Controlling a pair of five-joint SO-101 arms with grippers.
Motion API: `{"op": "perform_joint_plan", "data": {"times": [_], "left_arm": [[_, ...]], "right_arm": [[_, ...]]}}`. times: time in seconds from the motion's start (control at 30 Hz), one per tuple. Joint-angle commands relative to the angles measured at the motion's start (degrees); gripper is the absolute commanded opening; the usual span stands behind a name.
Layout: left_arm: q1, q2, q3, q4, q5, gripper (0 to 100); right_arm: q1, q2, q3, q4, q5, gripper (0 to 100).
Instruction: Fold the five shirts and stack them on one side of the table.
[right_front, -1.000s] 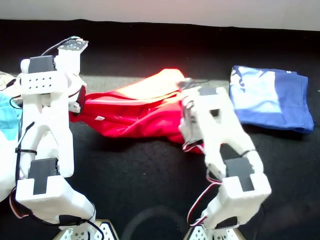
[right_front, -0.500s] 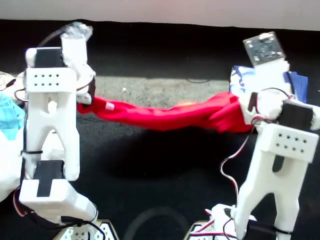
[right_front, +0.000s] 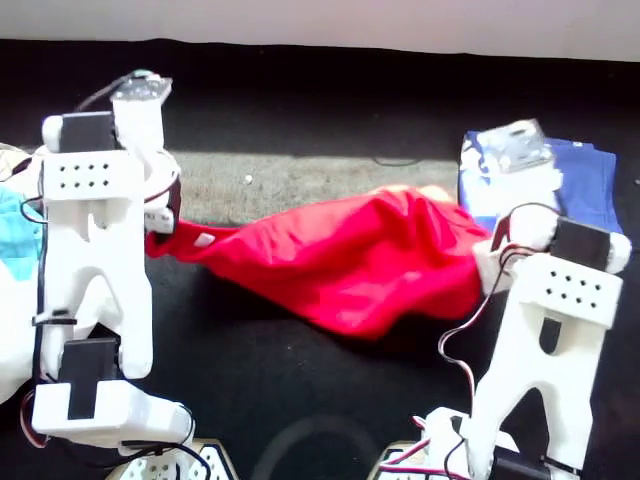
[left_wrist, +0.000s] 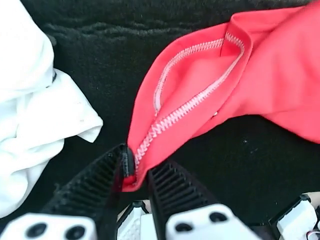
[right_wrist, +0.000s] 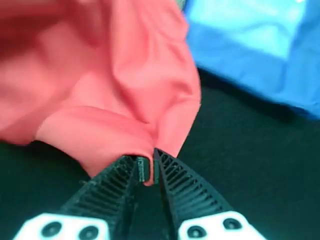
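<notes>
The red shirt (right_front: 340, 265) hangs slack across the middle of the high view, strung between the two arms. Whether its drooping belly touches the dark counter (right_front: 300, 395) cannot be told. The left tool (left_wrist: 140, 165) is clamped on a stitched hem at the shirt's end toward the left of that frame. The right tool (right_wrist: 147, 161) pinches a fold of the same shirt at its end toward the right. Just behind that end, in the upper right of the high view, a blue shirt (right_front: 590, 195) lies folded flat on the counter. White cloth (left_wrist: 35, 115) lies crumpled beside the left tool, and a teal piece (right_front: 12, 235) shows at the left edge.

The step in hand looks like spreading the red shirt out before folding it. The next move likely calls for the left tool to keep its hold while the right one opens and lets the shirt drop onto the counter, clear of the blue shirt. The left hold should not slip, since its grip sits on a thin edge.
</notes>
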Motion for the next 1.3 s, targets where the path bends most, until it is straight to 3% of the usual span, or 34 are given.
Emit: {"op": "perform_joint_plan", "data": {"times": [0.0,0.1,0.17,0.33,0.47,0.6,0.77,0.93,1.17,1.27], "left_arm": [[-0.6,-2.0,4.2,-0.9,-2.9,1],[-0.6,-2.1,6.0,-0.9,-4.8,1],[-0.6,-2.1,6.5,-0.8,-5.5,1],[-1.3,-2.2,6.5,-0.5,-5.5,1],[-3.1,-2.2,6.1,-0.5,-5.5,1],[-4.6,-2.2,6.5,-0.5,-5.5,1],[-4.8,-2.1,6.6,-0.5,-5.5,1],[-4.6,-2.1,6.6,-0.9,-5.5,1],[-4.6,-2.1,6.6,-0.9,-5.5,1],[-4.7,-2.1,6.6,-0.9,-5.5,1]], "right_arm": [[-3.3,-2.2,1.7,7.5,4.2,0.9],[-4.4,-2.2,1.6,14.8,9.5,0.9],[-3.0,-2.7,1.1,14.0,10.5,2.2],[-2.0,-5.1,-8.0,13.1,10.1,21.5],[-2.9,-5.8,-17.5,11.2,7.3,26.3],[-8.1,-2.2,-19.8,2.5,-4.4,26.3],[-19.0,12.9,-20.4,-5.6,-14.8,26.3],[-25.0,32.7,-29.9,-9.7,-21.0,26.5],[-28.4,56.1,-47.2,-6.8,-23.7,27.1],[-29.6,63.1,-52.7,-1.6,-23.9,32.6]]}}
